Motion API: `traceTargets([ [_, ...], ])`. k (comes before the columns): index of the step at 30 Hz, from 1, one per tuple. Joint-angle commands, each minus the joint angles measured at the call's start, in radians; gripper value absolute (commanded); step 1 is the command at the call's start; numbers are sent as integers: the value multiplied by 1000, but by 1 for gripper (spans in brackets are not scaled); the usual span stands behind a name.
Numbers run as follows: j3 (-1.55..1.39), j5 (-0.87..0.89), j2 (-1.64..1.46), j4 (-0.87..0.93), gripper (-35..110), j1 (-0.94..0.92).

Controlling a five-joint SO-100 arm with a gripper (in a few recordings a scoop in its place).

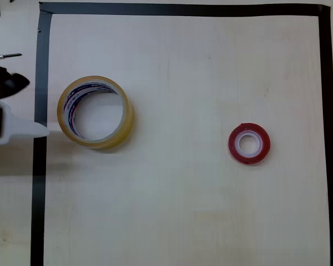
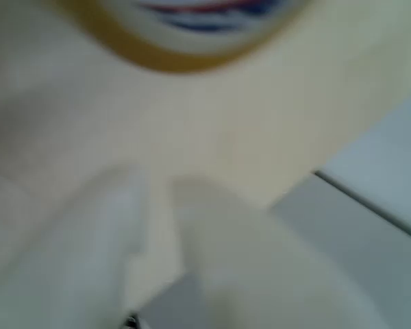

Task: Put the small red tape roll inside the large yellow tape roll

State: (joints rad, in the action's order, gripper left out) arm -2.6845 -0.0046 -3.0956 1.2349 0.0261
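We should carry our hand (image 1: 41, 131) across the table (image 1: 183, 210) and come straight down over the small red tape roll (image 1: 249, 144), pinching one wall. That roll lies flat, well apart from the large yellow tape roll (image 1: 95, 112), on its far side from our hand, which holds nothing; its opening we cannot tell.

large yellow tape roll (image 2: 171, 48) top edge | blurred white fingers (image 2: 116, 226) below
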Motion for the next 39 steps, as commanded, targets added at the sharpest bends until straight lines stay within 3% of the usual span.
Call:
traceTargets([
  [1,367,-20,304,-46,0,32],
  [11,801,-14,982,-268,0,48],
  [30,1646,-12,1908,-393,0,37],
  [33,1904,41,2086,-347,0,21],
  [37,2620,61,2514,-107,0,29],
  [39,2864,61,2674,-91,0,38],
])
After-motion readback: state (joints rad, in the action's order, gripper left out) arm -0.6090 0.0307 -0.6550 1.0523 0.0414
